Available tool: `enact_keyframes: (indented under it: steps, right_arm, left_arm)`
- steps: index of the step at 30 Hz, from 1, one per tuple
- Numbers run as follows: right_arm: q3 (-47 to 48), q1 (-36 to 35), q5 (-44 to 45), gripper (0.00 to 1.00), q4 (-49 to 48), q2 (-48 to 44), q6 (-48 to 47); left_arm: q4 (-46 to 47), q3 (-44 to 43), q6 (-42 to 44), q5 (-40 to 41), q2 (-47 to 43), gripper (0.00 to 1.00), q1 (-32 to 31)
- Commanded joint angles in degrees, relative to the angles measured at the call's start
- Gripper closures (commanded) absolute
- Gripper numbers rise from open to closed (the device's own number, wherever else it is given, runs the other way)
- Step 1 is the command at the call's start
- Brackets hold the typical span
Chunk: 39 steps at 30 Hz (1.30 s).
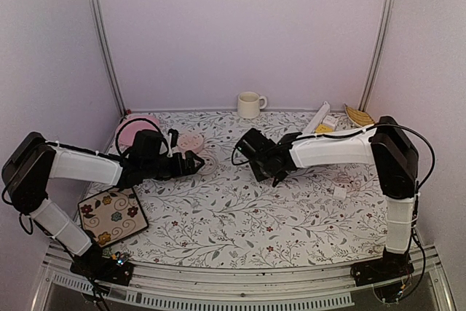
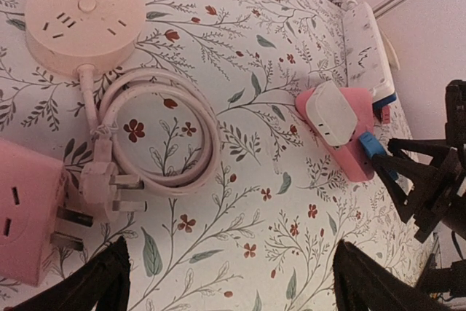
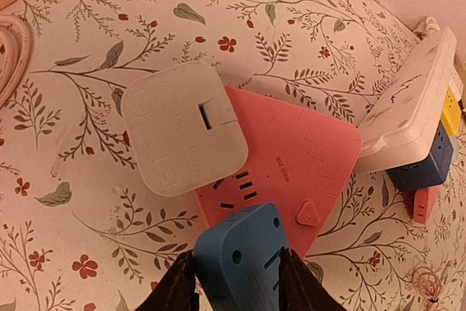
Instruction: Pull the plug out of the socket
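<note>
Right wrist | right tool (image 3: 234, 282) clamps blue plug (image 3: 239, 244) | left tool (image 2: 233, 282) wide open

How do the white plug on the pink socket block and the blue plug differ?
The white plug is a broad, flat square; the blue plug is narrower and rounded. The white plug stands untouched; the blue plug sits between the fingers of the right gripper. Only the white plug sits on the pink socket block.

Floral table (image 1: 240, 213), mug (image 1: 250, 104), pink socket (image 3: 291, 158), round socket (image 2: 81, 18)
</note>
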<state>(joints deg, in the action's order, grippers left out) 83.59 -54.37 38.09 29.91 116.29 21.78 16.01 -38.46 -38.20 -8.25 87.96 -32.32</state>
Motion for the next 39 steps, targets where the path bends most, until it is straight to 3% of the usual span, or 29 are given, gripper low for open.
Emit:
enact_keyframes:
  steps: [1, 28, 34, 39]
  right_arm:
    - [-1.4, 2.6, -0.9, 0.6, -1.6, -3.2, -1.1]
    - [-12.3, 12.9, -13.9, 0.61, -16.0, -8.9, -16.0]
    - [-12.4, 13.6, -13.6, 0.72, -16.8, -8.7, -19.2]
    - [-10.9, 13.4, -16.6, 0.91, -15.7, -9.5, -19.2]
  left_arm:
    - [1.4, 0.8, 0.1, 0.1, -1.3, 0.03, 0.7]
    - [1.8, 0.8, -0.2, -0.5, -0.4, 0.03, 0.8]
    - [2.3, 0.6, -0.5, -1.0, -0.1, 0.03, 0.8]
    - [3.0, 0.4, -1.1, -2.0, 0.3, 0.03, 0.8]
